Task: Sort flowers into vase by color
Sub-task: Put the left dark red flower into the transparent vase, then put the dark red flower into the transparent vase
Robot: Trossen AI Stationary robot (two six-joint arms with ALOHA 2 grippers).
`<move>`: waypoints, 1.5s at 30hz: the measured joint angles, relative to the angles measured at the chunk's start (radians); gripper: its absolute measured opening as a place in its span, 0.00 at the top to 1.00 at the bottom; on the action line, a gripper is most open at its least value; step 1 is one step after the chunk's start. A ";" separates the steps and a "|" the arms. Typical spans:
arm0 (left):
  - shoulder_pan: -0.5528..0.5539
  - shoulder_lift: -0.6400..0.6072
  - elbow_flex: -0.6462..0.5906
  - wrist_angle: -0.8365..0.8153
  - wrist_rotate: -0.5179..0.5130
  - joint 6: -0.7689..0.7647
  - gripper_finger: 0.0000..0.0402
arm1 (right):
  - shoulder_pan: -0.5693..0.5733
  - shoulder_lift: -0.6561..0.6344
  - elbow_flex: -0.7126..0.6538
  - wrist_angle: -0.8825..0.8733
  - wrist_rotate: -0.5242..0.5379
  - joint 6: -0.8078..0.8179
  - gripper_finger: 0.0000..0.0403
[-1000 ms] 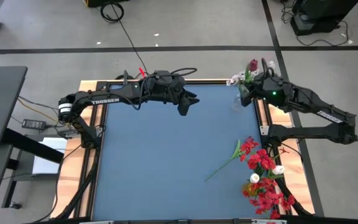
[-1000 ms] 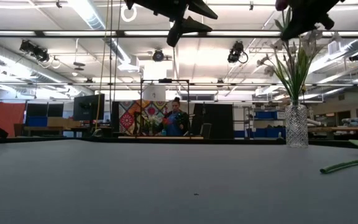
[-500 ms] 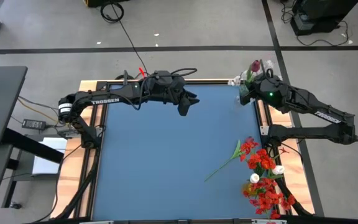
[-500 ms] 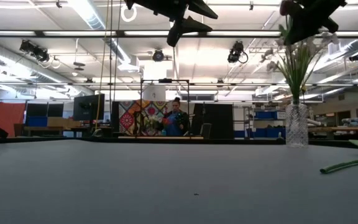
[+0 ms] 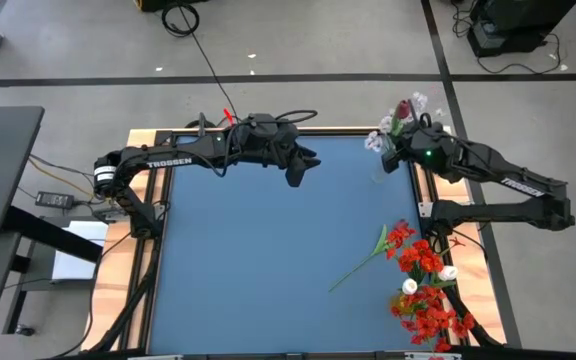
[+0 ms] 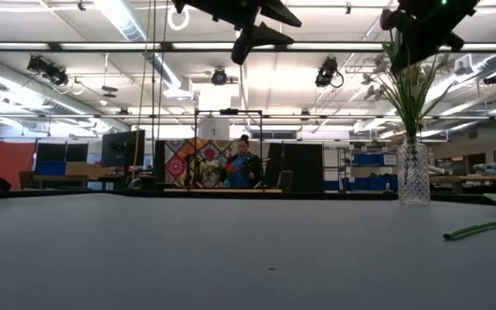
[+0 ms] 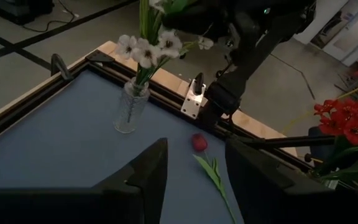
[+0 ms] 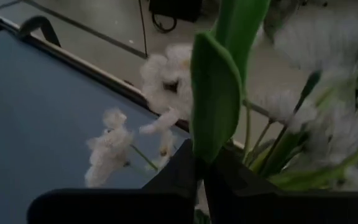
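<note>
Vase [image 5: 379, 167] at table's far right edge, right pincer [image 5: 405, 140] above

hand [image 8: 199, 177] pinching green leaf [image 8: 215, 106], white blossoms [image 8: 166, 78]

A large open lab or workshop hall. Shown by rows of ceiling lights [image 6: 127, 21] on exposed beams, blue bins [image 6: 367, 159] on shelves, a monitor [image 6: 122, 148], taped concrete floor [image 5: 88, 60] with loose cables [image 5: 180, 17], and a person [image 6: 244, 164] at a far bench.
</note>
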 joint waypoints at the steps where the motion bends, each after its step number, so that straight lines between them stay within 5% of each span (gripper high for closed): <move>1: 0.000 0.000 0.000 -0.004 0.000 0.000 0.58 | 0.000 0.000 -0.011 0.000 -0.001 0.010 0.93; 16: -0.001 0.000 0.000 -0.049 0.000 0.019 0.58 | 0.000 -0.008 -0.073 -0.003 -0.033 0.051 0.86; 25: -0.008 0.000 0.000 -0.099 -0.012 0.029 0.58 | -0.009 -0.018 0.067 -0.134 -0.132 0.092 0.62; 32: -0.025 0.012 0.001 -0.122 -0.055 0.045 0.58 | -0.053 0.013 0.199 -0.347 -0.336 0.173 0.40; 38: -0.112 0.115 0.001 -0.046 -0.031 0.073 0.58 | -0.071 0.046 0.414 -0.498 -0.418 0.239 0.39; 45: -0.235 0.289 0.000 0.197 -0.019 0.099 0.58 | -0.071 0.045 0.606 -0.466 -0.481 0.242 0.43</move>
